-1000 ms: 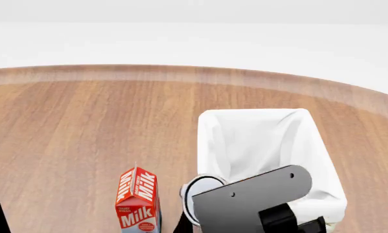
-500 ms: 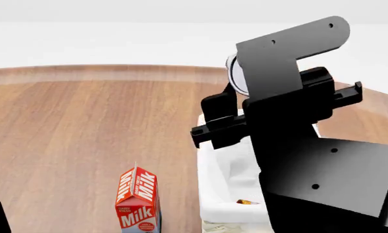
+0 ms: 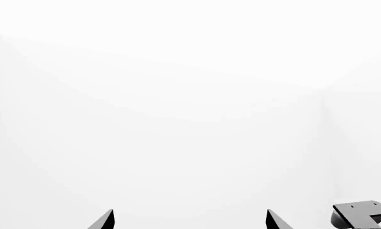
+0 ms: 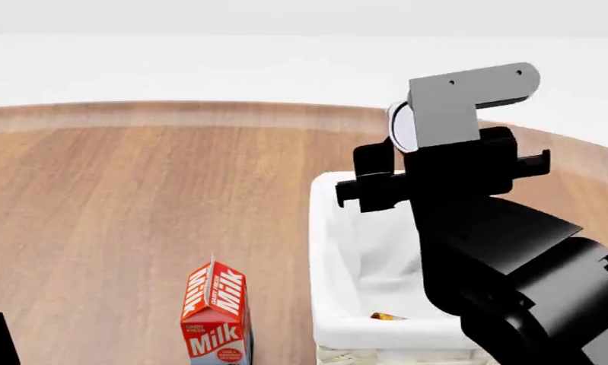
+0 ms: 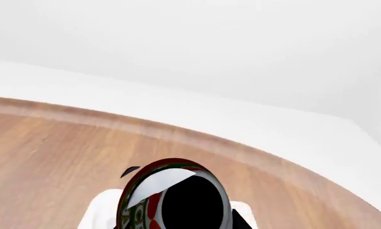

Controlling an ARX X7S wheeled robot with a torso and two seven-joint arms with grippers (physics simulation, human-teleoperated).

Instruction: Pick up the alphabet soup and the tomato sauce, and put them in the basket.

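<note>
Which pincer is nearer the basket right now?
The right pincer, holding the tomato sauce, is raised over the basket. The left pincer faces blank white background; only its tip shows at the head view's bottom-left corner.

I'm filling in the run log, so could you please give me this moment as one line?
right gripper: holds tomato sauce above basket | left gripper: open, empty | milk carton: upright beside basket

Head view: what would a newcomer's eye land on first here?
The big black right arm, raised over the white basket at the right of the wooden table, takes up the right of the frame. Its claw holds the tomato sauce can, seen close in the right wrist view. A red milk carton stands left of the basket.
</note>
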